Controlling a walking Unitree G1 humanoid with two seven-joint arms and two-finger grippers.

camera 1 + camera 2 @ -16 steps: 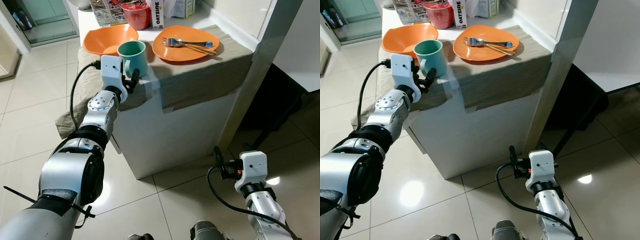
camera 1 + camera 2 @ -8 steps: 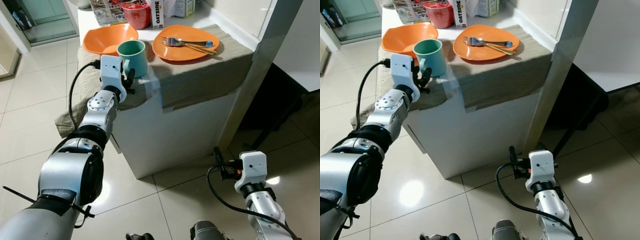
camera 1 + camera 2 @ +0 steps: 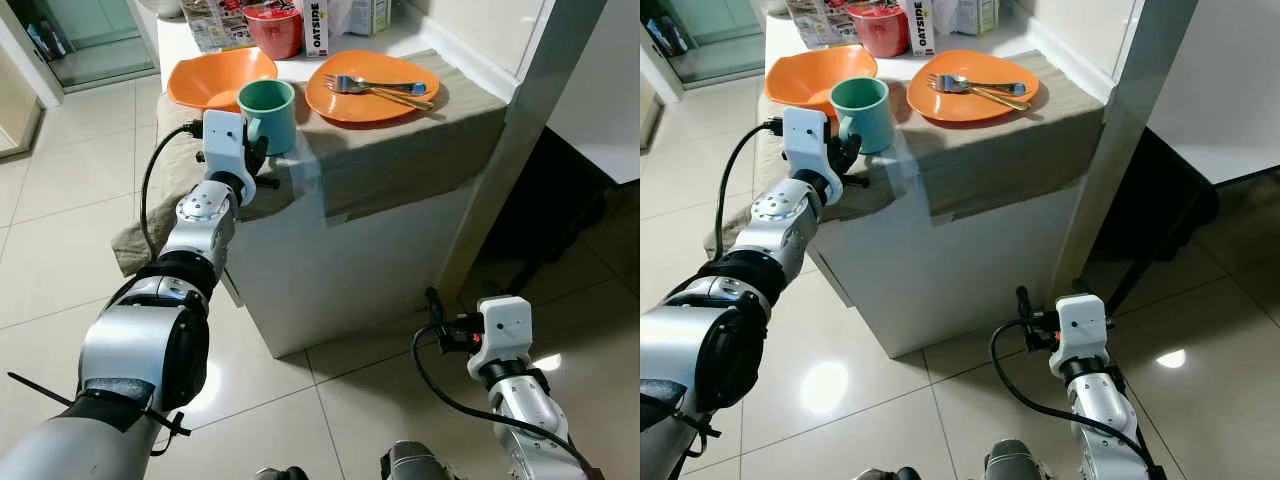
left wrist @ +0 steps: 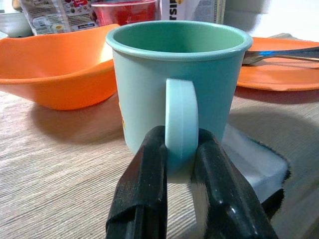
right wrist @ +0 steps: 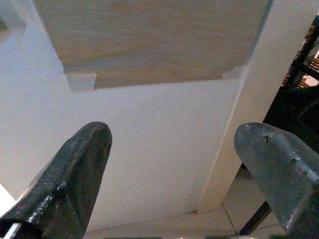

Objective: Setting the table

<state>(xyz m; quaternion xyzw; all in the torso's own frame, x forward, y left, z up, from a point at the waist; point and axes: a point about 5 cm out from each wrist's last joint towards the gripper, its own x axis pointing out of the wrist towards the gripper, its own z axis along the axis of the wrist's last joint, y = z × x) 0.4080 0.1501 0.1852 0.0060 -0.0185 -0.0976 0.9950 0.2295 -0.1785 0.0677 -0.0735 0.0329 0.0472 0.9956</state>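
On the cloth-covered white counter [image 3: 400,150], left gripper [image 4: 180,155] jaws pinch the teal mug [image 4: 178,84] handle; right gripper [image 5: 174,174] jaws wide.

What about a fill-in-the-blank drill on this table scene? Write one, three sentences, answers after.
1. The left claw is shut on the teal mug by its ____.
2. The fork lies on the orange ____.
3. Left of the mug sits an orange ____.

Missing words: handle; plate; bowl.
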